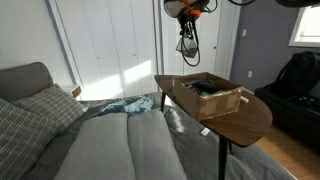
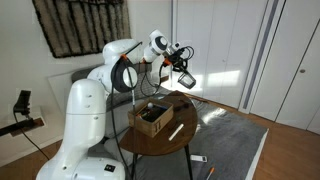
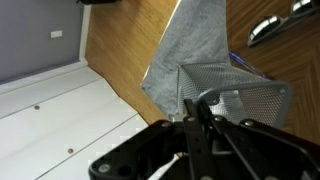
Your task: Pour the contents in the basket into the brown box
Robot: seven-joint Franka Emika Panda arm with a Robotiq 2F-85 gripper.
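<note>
My gripper [image 3: 194, 108] is shut on the rim of the dark grey wire-mesh basket [image 3: 238, 95], which fills the right of the wrist view. In both exterior views the basket [image 1: 187, 42] [image 2: 184, 76] hangs from the gripper [image 1: 185, 18] [image 2: 178, 62] high in the air. It is well above the tan cardboard box [image 1: 212, 96] [image 2: 152, 119] and apart from it. The box stands open on the brown oval table [image 1: 245, 120] [image 2: 165, 142], with dark items inside. I cannot see what the basket holds.
A small white object [image 2: 175, 131] lies on the table beside the box. A grey sofa with cushions [image 1: 40, 110] stands next to the table, with a blue cloth [image 1: 125, 105] by it. White closet doors [image 1: 100, 45] are behind. A black chair [image 1: 295, 85] is beyond the table.
</note>
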